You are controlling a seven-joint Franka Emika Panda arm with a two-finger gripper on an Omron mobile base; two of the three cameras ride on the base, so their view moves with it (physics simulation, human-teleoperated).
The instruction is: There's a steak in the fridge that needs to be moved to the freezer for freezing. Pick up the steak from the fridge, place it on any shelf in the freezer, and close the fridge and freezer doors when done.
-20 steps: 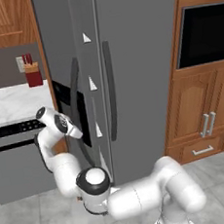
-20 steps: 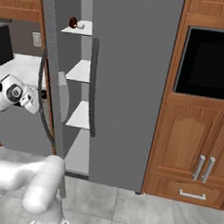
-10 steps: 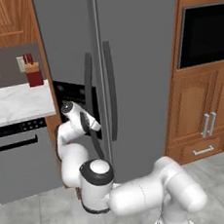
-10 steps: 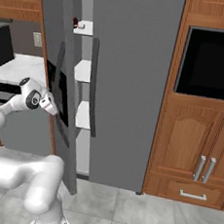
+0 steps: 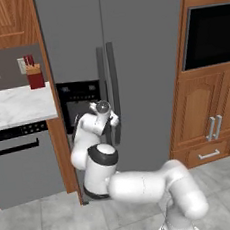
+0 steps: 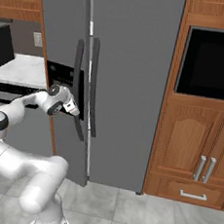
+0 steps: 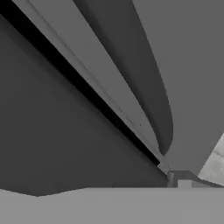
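Where grey tiled floor (image 6: 137, 214) meets wooden cabinets (image 6: 197, 157), a closed grey fridge door and a freezer door still slightly ajar.

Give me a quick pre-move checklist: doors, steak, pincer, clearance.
1. Freezer door shut: not yet, still slightly ajar; in the right base view a thin light line runs along the seam.
2. Fridge door shut: ok.
3. Steak in freezer: cannot tell, the doors hide the inside.
4. Pincer state: cannot tell; it sits against the freezer door's handle, fingers not resolvable.
5. Pincer free of the handle before pulling back: cannot tell.
6. Retreat path: ok, bare floor in front of the unit.
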